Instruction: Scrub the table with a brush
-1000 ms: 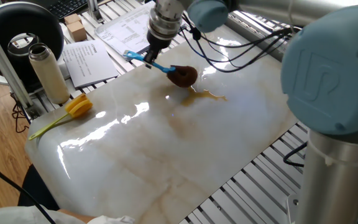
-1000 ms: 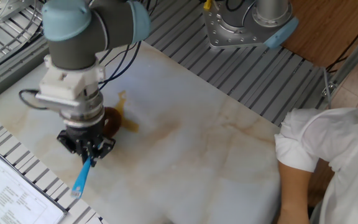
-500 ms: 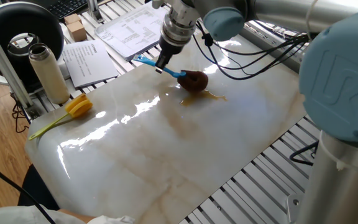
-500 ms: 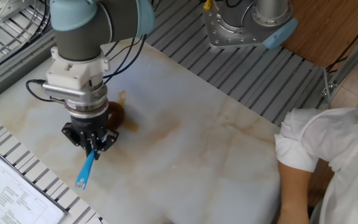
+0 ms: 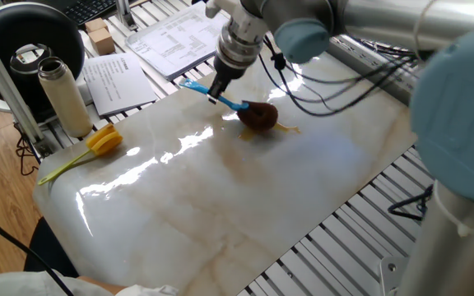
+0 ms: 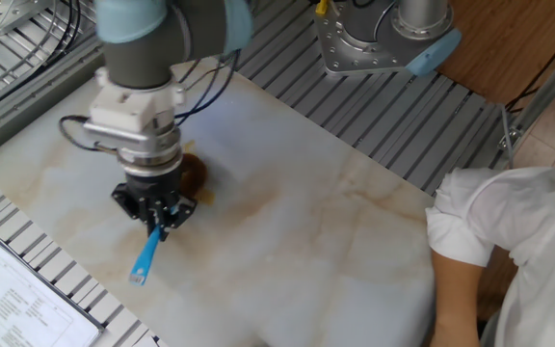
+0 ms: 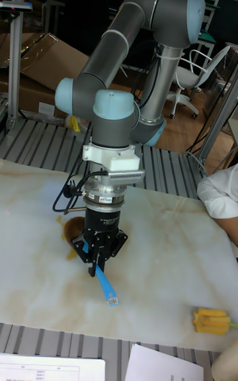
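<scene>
Shifted w/ arm across worktop (image 5: 220, 189) since prior frames: brush head now further along, over amber stain (image 5: 285, 127). Largest first: worktop mostly unscrubbed, glossy, tan veins. Next, claw (image 6: 157, 214) clenched on blue handle of brush (image 5: 241, 107), approx mid-handle. Brown head (image 5: 259, 115) pressed on slab at stain's edge. Stain visible yet beside head, so scrubbing underway, prob. early; more passes needed. Yellow sponge brush lying well apart.
</scene>
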Motion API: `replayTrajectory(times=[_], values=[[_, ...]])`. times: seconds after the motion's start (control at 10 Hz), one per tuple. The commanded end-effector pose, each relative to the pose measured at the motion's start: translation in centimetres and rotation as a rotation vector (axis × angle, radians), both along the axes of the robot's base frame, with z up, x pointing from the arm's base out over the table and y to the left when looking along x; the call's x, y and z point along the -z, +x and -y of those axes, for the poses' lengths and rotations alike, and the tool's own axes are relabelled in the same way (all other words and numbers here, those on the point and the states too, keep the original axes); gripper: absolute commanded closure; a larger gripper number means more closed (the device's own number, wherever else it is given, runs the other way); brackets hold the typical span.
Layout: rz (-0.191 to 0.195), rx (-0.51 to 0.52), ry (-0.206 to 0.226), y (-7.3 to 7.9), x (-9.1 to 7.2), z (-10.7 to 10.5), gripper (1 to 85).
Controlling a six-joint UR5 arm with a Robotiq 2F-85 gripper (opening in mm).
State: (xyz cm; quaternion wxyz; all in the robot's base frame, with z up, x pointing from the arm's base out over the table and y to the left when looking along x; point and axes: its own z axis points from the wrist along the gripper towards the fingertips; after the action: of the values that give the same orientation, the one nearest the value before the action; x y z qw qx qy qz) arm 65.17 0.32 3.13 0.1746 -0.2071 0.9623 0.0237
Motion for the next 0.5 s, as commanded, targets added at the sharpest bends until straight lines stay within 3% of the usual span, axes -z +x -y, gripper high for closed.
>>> replayTrajectory(times=[0.0, 0.2, 0.4], values=[[0.012, -0.015, -0.015, -1.1, 0.0, 0.0, 84.3], [0.052, -0.025, 0.021, -0.3, -0.2, -0.9, 84.3], [0.065, -0.024, 0.012, 0.3, 0.3, -1.0, 84.3]])
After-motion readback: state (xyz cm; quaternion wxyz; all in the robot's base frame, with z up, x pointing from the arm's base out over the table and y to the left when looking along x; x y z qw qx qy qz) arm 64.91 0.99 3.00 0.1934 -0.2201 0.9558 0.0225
